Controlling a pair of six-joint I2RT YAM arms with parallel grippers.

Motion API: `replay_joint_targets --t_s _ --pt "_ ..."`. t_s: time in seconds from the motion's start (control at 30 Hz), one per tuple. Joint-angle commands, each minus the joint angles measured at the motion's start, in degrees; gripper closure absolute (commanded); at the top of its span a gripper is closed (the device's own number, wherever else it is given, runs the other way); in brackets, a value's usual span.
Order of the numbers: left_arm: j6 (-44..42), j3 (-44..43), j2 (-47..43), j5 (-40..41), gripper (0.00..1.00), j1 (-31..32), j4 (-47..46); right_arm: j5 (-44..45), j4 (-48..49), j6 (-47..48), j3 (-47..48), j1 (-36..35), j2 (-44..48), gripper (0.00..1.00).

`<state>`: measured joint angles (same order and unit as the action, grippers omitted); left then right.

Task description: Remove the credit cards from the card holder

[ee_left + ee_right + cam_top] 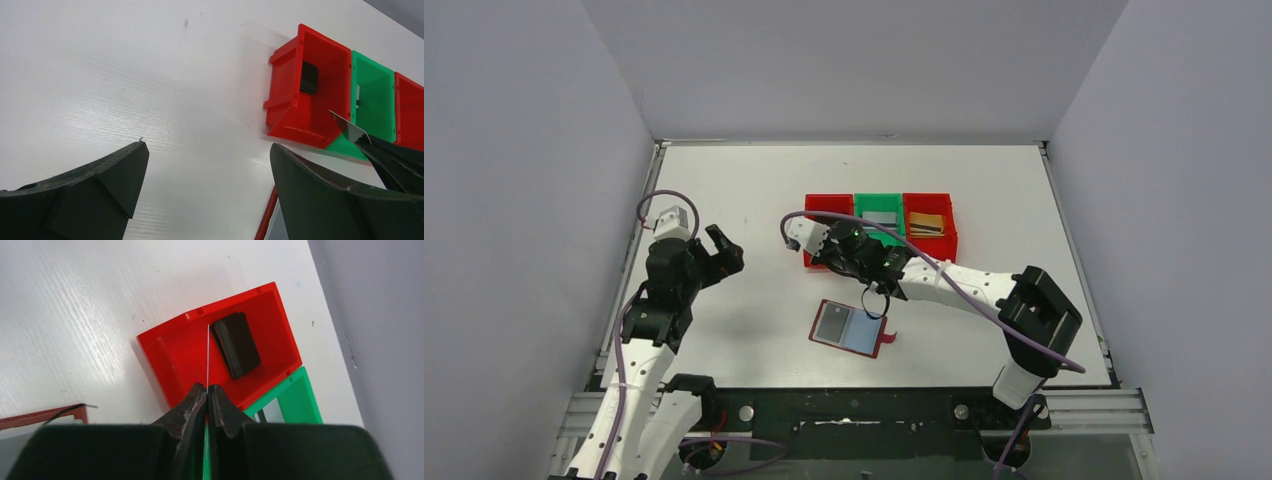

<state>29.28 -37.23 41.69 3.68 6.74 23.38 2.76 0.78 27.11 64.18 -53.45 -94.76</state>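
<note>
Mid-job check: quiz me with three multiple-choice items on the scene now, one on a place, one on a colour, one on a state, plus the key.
1. Where is the card holder?
A beyond the bins
B inside a bin
C on the table, on the near side of the bins

2. What colour is the middle bin?
A blue
B green
C yellow

3. How is the right hand?
A shut on a thin card
B wide open
C shut on nothing

Key: C, it lies open nearer than the bins; B, green between two red ones; A, its jaws pinch the card edge-on.
</note>
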Motion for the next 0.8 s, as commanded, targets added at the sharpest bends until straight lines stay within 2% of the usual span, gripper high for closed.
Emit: replay_joint_targets --t_s 0.0,0.37,0.77 --pt "-0.22 -0.65 -1.84 2.29 0.05 -0.41 -1.67 3.95 -1.4 7.67 5.16 0.03 -2.64 1.0" --pt "-0.23 -0.65 -3.09 1.62 0.05 -0.5 -1.5 -0.28 0.5 18.32 10.89 3.73 -10.67 1.0" --pt "-0.27 -0.65 -3.47 1.37 0.05 -0.7 -1.74 0.56 2.83 21.47 17.51 5.72 -19.05 1.0"
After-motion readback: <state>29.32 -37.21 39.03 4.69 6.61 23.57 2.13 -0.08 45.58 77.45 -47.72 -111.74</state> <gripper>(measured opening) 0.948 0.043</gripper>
